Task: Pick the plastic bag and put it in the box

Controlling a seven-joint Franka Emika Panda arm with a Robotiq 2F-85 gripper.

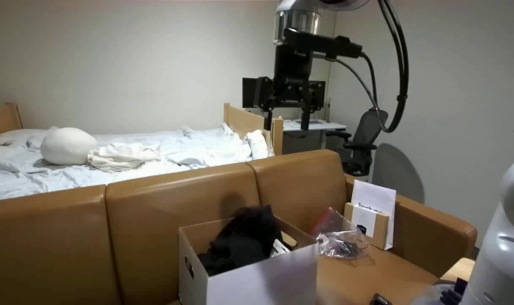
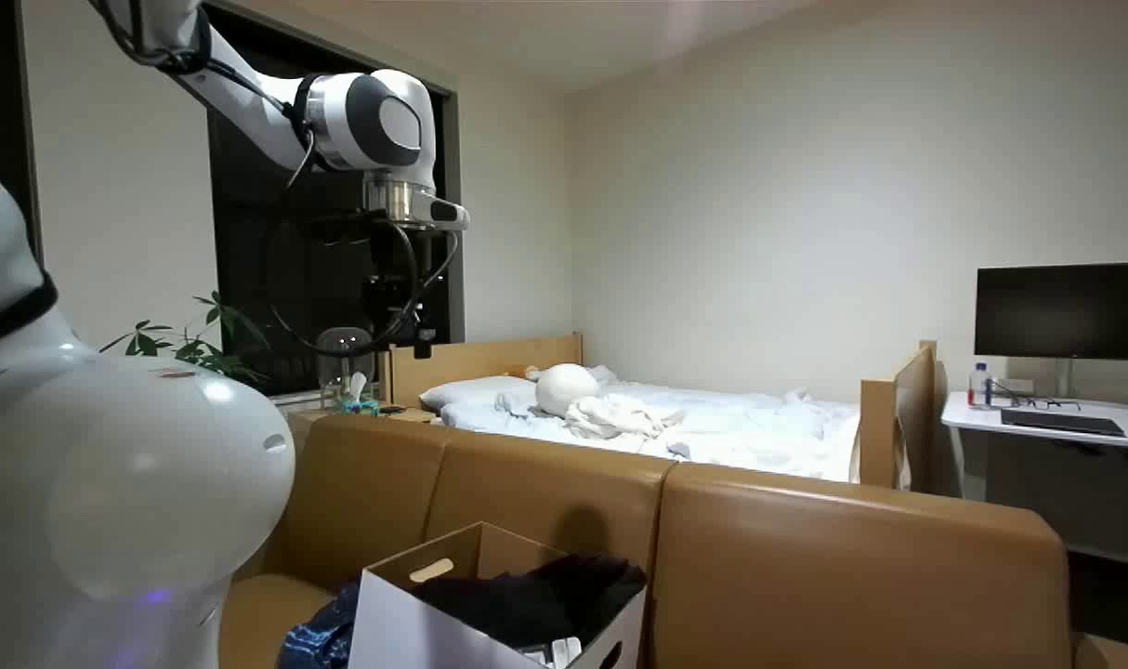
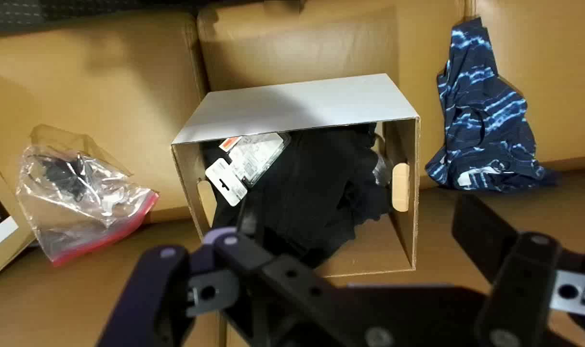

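On brown sofa point(image 1: 176, 203): plastic bag point(image 3: 85, 202), well below tool point(image 1: 287, 123), off to side; tool spread wide, empty

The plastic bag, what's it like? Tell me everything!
The plastic bag looks clear, thin, crinkled and shiny, with a red strip along one edge. Something dark is inside. It rests on the couch seat, strip seemingly against the backrest, outside the white box. Whether it touches the cardboard package is unclear.
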